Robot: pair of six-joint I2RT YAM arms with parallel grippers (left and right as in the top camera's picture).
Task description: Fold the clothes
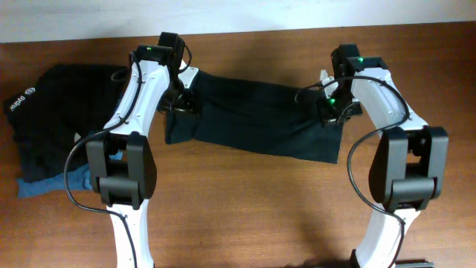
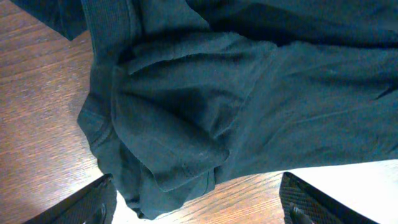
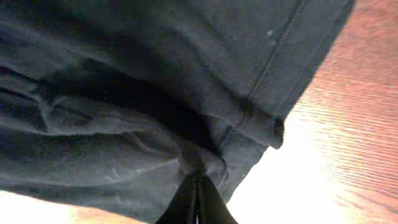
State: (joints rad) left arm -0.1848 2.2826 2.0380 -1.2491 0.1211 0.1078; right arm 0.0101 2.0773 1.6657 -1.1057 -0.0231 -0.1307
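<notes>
A black garment (image 1: 256, 115) lies folded into a wide band across the middle of the table. My left gripper (image 1: 181, 98) is open above its left end; in the left wrist view the bunched cloth (image 2: 186, 124) sits between and beyond the spread fingers (image 2: 196, 202), not pinched. My right gripper (image 1: 327, 108) is shut on the garment's right edge; in the right wrist view the closed fingers (image 3: 196, 193) pinch a gather of black cloth (image 3: 155, 124). No logo shows on it.
A pile of other clothes (image 1: 52, 112) lies at the far left, black with white lettering (image 1: 21, 98) and a blue piece (image 1: 44, 184) at the bottom. Bare brown wood table (image 1: 245, 201) lies in front. A white wall edge runs along the back.
</notes>
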